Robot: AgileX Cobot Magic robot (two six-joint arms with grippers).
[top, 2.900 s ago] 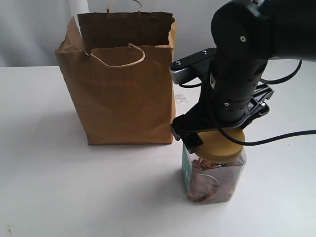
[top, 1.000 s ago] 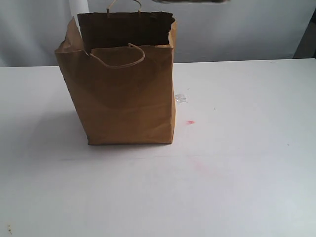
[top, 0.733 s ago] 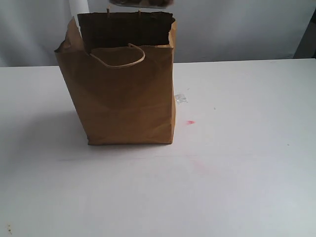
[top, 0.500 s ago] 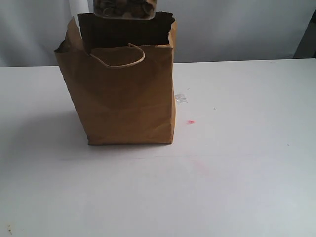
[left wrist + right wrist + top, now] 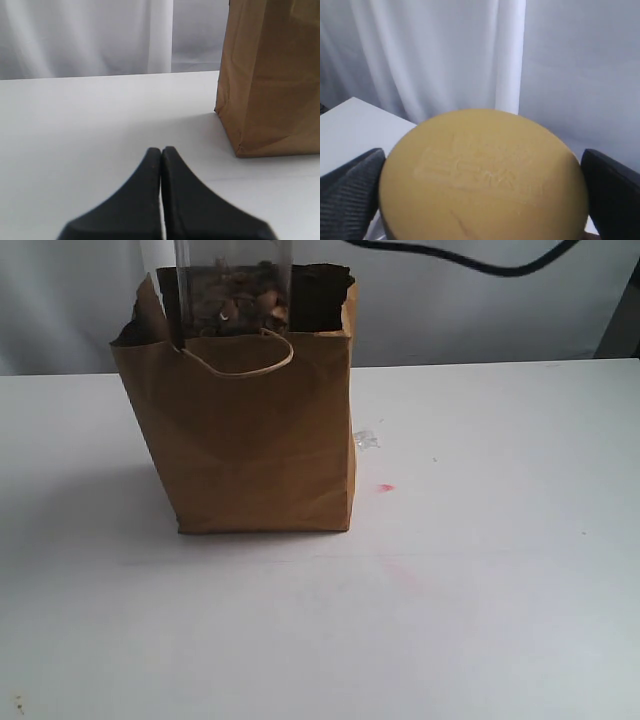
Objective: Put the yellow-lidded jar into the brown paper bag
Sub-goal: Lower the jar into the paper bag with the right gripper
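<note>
The brown paper bag [image 5: 250,430] stands upright at the back left of the white table; one side of the bag [image 5: 270,80] also shows in the left wrist view. The yellow-lidded jar [image 5: 233,285] hangs partly inside the bag's open mouth, its clear body with brown contents showing above the rim and its top cut off by the frame edge. Its mustard lid [image 5: 482,175] fills the right wrist view, held between the right gripper's [image 5: 482,185] black fingers [image 5: 350,190]. My left gripper [image 5: 161,150] is shut and empty, low over the table beside the bag.
A small clear scrap [image 5: 366,439] and a red smudge [image 5: 385,487] lie on the table [image 5: 480,570] right of the bag. A black cable [image 5: 450,260] crosses the top. White curtain hangs behind.
The jar, lifted off the table earlier, came in over the bag from the top and has come down into its mouth during the last second.
</note>
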